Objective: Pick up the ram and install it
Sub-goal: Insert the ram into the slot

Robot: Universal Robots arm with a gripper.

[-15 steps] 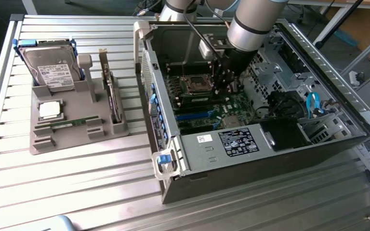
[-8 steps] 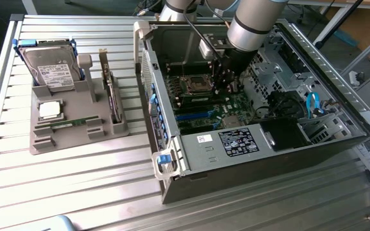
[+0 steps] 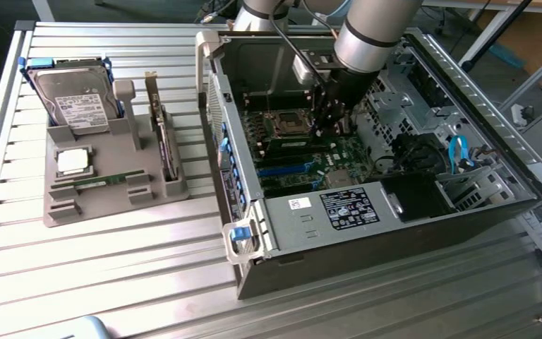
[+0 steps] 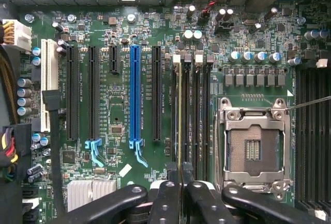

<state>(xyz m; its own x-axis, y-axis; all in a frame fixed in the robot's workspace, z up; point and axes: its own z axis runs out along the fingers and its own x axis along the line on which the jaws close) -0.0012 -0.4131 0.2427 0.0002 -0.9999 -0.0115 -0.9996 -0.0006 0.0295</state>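
The ram [image 4: 179, 110] is gripped edge-on between the closed fingers of the gripper [image 4: 181, 177], straight beneath it inside the case [image 3: 290, 233]. Its long axis is set parallel to the 4 slots [image 4: 197, 110] beside the socket [image 4: 253, 149] and lined up with the one farthest from that socket; whether it is seated cannot be told. The motherboard [image 4: 116, 100] is crowded, so room is judged tight, and a 2nd stick [image 3: 95, 181] is seen in the tray [image 3: 111, 205].

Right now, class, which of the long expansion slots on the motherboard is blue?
The blue slot, standing between black slots on both sides; every other long slot is black, apart from one white slot.
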